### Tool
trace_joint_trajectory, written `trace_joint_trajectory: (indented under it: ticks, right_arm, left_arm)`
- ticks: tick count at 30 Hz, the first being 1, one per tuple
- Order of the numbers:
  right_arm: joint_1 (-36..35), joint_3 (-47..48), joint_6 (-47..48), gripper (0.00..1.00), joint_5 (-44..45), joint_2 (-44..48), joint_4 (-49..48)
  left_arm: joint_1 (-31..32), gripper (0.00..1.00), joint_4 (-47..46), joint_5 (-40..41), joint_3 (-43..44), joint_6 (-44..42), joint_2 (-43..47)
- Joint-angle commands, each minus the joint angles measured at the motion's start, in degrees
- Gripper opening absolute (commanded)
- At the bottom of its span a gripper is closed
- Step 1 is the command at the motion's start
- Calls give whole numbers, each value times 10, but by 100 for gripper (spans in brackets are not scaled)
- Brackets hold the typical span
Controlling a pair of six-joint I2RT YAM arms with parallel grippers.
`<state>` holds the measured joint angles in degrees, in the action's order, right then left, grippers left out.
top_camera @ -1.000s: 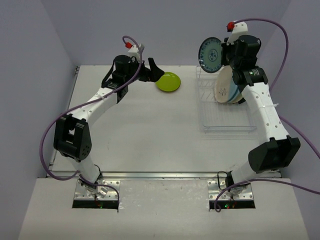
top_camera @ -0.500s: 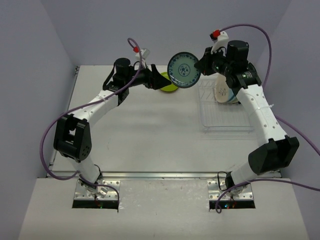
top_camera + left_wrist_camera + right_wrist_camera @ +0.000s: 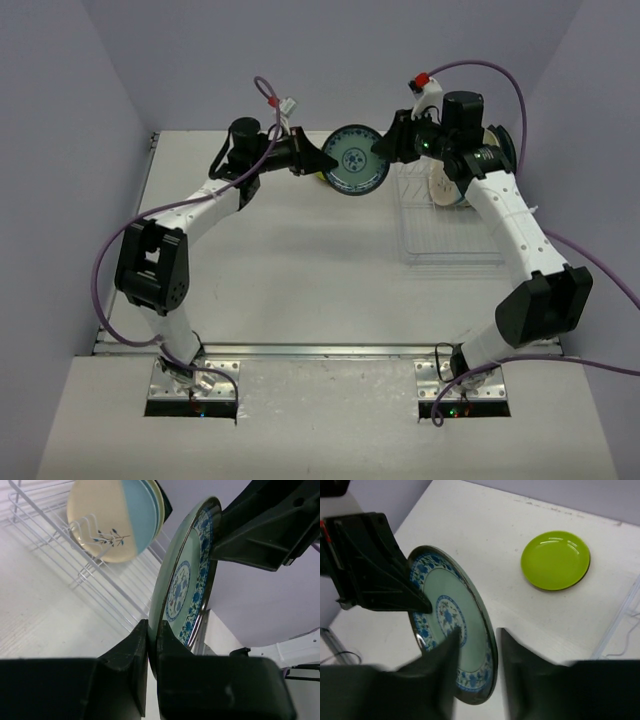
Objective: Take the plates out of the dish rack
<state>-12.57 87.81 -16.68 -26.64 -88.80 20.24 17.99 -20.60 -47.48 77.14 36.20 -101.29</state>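
A small teal-patterned plate (image 3: 355, 160) hangs on edge in the air between both arms, left of the dish rack (image 3: 452, 232). My left gripper (image 3: 322, 160) is shut on its left rim; in the left wrist view the jaws (image 3: 153, 640) pinch the plate (image 3: 187, 580). My right gripper (image 3: 386, 150) is open, its fingers spread to either side of the plate's (image 3: 452, 625) right rim, with a gap showing in the right wrist view (image 3: 479, 650). A cream and light-blue plate (image 3: 115, 520) stands in the rack's slots (image 3: 80, 555). A lime-green plate (image 3: 555, 560) lies flat on the table.
The rack's flat grid base (image 3: 455, 245) stretches toward the near side on the right. In the top view the right forearm (image 3: 505, 215) runs over the rack. The table's far edge meets the back wall just behind the grippers.
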Motion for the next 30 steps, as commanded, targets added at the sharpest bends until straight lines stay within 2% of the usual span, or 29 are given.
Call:
trace_joint_trajectory:
  ticks: [1,3,5,14,18,25,30]
  right_arm:
    - [-1,13,-30,74,45,-11,-21]
    - [6,14,-49,89,115,-11,-16]
    - [16,12,-59,99,156,-9,-15]
    - [109,-37,-75,99,175,22,-15]
    - [114,-65,-61,99,185,40,-15]
    - [115,-79,-33,99,218,62,-15]
    - [115,-82,-19,99,234,70,-11]
  left_arm:
    - [-21,0,1,14,31,13,-37]
    - [-37,0,17,35,63,20,-64]
    - [-46,0,34,69,92,22,-106]
    - [-57,0,90,189,237,23,-253]
    - [-58,0,126,202,326,48,-333]
    - [-57,0,123,241,381,59,-400]
    - [-55,12,126,235,400,52,-423]
